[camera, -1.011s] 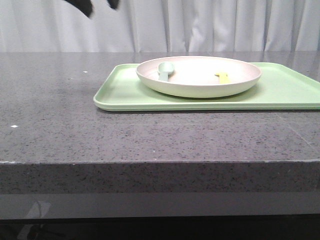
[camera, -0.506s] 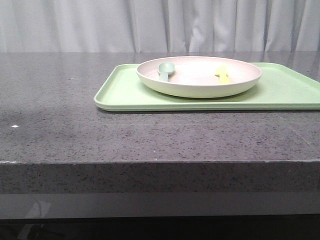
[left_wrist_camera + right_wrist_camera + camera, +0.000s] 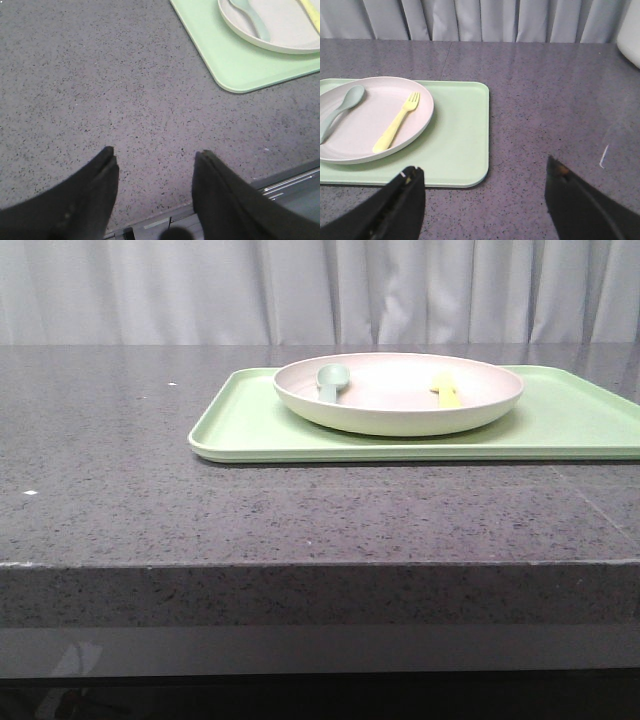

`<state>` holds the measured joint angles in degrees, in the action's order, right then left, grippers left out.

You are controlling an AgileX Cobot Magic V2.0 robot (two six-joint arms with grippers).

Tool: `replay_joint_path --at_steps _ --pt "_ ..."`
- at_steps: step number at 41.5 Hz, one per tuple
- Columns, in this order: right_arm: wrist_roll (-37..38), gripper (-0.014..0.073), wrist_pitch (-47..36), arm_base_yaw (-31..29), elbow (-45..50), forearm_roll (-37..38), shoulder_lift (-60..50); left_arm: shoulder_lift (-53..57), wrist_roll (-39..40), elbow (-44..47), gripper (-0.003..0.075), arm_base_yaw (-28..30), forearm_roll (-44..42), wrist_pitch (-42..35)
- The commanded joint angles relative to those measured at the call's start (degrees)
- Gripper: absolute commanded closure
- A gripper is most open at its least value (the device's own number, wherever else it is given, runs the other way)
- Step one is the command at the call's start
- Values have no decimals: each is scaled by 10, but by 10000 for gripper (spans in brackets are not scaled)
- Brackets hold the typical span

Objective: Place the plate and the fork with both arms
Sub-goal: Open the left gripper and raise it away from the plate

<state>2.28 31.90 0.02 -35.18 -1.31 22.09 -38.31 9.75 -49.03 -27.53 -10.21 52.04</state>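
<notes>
Yellow fork (image 3: 396, 122) on plate (image 3: 365, 145), tray (image 3: 462, 150)

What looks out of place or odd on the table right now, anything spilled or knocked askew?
Nothing stands out. The plate sits flat on the green tray, with the fork and a spoon lying inside it. No spills or damage show. Both end effectors, left and right, are open and hold nothing.
</notes>
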Motion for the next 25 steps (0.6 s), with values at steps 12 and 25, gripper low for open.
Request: replay_joint_path --at_steps 12,25 --pt "-14 71 25 12 -69 5 52 20 -1 -6 373 -5 1 -37" --pt "-102 74 156 153 -189 -33 195 20 -1 -6 373 -5 1 -37"
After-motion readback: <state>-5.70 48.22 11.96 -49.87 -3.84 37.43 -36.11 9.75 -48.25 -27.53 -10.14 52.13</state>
